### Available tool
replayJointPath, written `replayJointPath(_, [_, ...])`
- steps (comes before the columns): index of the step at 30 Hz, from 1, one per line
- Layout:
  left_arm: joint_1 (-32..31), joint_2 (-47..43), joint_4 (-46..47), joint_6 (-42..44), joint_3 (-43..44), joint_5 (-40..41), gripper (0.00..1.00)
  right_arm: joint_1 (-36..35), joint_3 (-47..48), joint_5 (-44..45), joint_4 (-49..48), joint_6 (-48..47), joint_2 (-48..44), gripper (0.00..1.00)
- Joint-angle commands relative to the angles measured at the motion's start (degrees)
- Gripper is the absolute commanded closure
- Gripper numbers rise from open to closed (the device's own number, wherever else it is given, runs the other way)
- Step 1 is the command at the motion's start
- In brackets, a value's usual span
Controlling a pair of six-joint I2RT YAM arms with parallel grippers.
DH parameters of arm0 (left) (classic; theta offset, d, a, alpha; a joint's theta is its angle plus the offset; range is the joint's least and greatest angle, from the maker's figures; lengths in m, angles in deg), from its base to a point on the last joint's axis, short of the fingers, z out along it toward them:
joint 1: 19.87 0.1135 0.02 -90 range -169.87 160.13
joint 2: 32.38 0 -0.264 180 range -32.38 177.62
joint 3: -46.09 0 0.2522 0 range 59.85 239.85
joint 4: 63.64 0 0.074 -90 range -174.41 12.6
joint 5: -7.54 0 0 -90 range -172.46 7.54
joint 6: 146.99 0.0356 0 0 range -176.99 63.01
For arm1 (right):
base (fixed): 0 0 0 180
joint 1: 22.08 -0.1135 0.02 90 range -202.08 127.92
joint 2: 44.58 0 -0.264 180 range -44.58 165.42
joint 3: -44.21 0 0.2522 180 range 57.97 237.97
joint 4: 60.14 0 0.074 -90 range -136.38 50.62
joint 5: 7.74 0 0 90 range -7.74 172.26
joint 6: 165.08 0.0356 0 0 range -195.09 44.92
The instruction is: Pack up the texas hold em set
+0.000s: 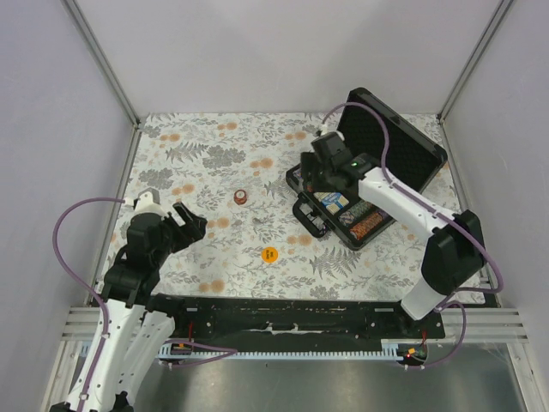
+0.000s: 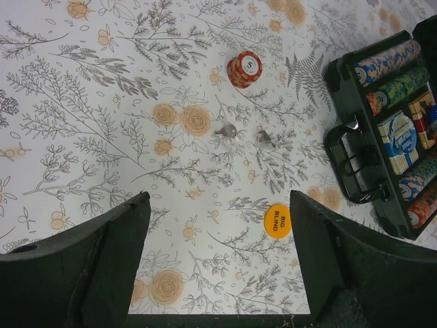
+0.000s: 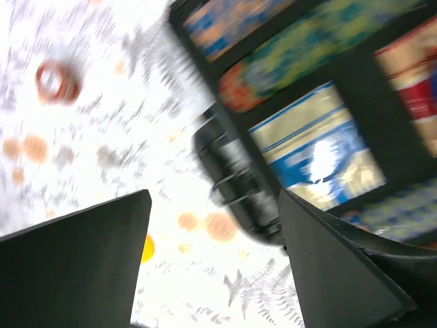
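The black hard case (image 1: 390, 142) lies open at the right, its tray holding multicoloured chip rows (image 1: 364, 221) and a blue card deck (image 1: 333, 202). It also shows in the left wrist view (image 2: 345, 82) and, blurred, in the right wrist view (image 3: 235, 171). A stack of reddish chips (image 1: 241, 196) stands on the cloth mid-table, also in the left wrist view (image 2: 244, 68). A yellow "BIG BLIND" disc (image 1: 269, 254) lies nearer, by my left fingers (image 2: 278, 219). Two small keys (image 2: 227, 130) lie between them. My left gripper (image 1: 190, 225) is open and empty. My right gripper (image 1: 316, 176) is open and empty over the case's handle side.
A floral cloth (image 1: 214, 154) covers the table. Grey walls and metal frame posts (image 1: 103, 60) enclose the back and sides. A black rail (image 1: 283, 309) runs along the near edge between the arm bases.
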Motion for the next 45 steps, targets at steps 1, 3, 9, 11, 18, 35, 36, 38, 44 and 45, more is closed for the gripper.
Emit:
replayJointPath(1, [-0.3, -1.3, 0.8, -0.1, 0.3, 1.0, 0.12, -8.7, 1.5, -8.8, 4.2, -2.9, 2.6, 0.17])
replayJointPath(3, [-0.3, -1.5, 0.8, -0.1, 0.4, 1.2, 0.12, -12.9, 3.5, -9.8, 5.9, -1.6, 5.0, 0.16])
replayJointPath(9, [-0.4, -2.3, 0.6, -0.4, 0.3, 1.4, 0.12, -22.0, 7.6, -7.2, 8.7, 1.4, 12.9, 0.13])
replayJointPath(11, [-0.4, -2.3, 0.6, -0.5, 0.2, 1.4, 0.12, -23.3, 8.8, -5.5, 10.0, 2.4, 15.1, 0.1])
replayJointPath(18, [-0.5, -2.1, 0.7, -0.3, 0.4, 1.6, 0.12, -26.5, 12.2, -5.6, 10.5, 2.8, 21.5, 0.05])
replayJointPath(35, [-0.6, -2.2, 0.9, -0.1, 0.3, 1.5, 0.12, -27.1, 12.9, -6.6, 11.5, 3.6, 28.7, 0.14])
replayJointPath(36, [-0.6, -2.2, 0.9, -0.1, 0.3, 1.5, 0.12, -27.2, 12.9, -6.5, 11.6, 3.6, 29.1, 0.15])
replayJointPath(38, [-0.6, -2.3, 0.9, -0.2, 0.3, 1.5, 0.12, -27.3, 12.8, -6.4, 11.6, 3.8, 29.5, 0.16])
replayJointPath(44, [-0.6, -2.3, 0.9, -0.3, 0.3, 1.7, 0.12, -27.9, 13.2, -5.7, 12.3, 3.7, 31.0, 0.19])
replayJointPath(45, [-0.6, -2.3, 0.9, -0.3, 0.4, 1.6, 0.12, -28.2, 13.4, -5.5, 12.4, 3.4, 31.1, 0.19])
